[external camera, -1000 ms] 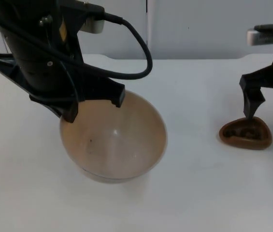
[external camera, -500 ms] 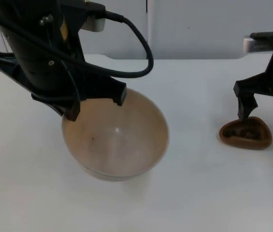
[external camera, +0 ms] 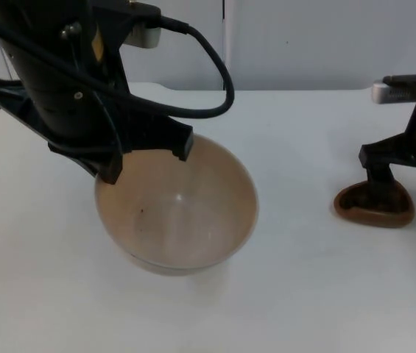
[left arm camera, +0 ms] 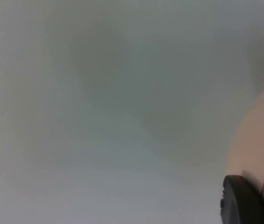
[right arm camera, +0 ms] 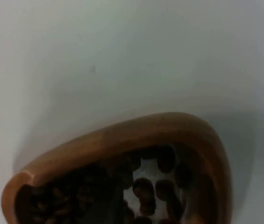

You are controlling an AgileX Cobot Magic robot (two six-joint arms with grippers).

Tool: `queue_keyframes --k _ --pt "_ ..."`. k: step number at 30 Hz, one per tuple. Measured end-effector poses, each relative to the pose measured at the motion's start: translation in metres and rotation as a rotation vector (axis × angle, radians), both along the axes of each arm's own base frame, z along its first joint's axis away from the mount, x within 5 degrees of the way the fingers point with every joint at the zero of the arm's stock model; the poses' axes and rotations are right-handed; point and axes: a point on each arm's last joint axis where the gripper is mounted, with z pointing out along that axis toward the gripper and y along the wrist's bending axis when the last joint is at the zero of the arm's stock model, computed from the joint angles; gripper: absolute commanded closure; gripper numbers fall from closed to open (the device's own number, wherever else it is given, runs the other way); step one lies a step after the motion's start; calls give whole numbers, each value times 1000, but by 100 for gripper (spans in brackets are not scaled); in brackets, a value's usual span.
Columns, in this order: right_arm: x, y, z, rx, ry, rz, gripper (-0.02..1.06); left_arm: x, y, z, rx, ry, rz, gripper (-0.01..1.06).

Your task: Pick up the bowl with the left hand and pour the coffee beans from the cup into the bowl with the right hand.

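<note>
Left tool is clamped on the tan bowl's back rim, left of centre on the white desk. Right tool reaches into the brown cup of coffee beans at right; can't tell its opening.

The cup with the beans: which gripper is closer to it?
Right. The right gripper reaches down into the cup; the left gripper is far across the table at the bowl.
</note>
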Motion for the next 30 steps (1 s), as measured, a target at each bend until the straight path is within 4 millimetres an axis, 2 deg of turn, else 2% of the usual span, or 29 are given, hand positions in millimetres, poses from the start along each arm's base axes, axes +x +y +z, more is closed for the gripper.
queue_keyframes --k 4,17,21,22,27,30 --pt "0 0 -11 -2 15 2 15 0 0 0 0 0 0 105" --pt "2 2 -15 16 8 -7 26 0 0 0 -1 -1 0 105" --pt "2 2 -15 17 6 -7 45 0 0 0 -1 -1 0 105" --pt "2 3 -15 17 6 -5 45 0 0 0 -1 -1 0 105" --pt "2 3 -15 16 5 -7 64 0 0 0 -1 -1 0 105" --pt "2 2 -15 8 9 -3 69 0 0 0 -1 -1 0 105"
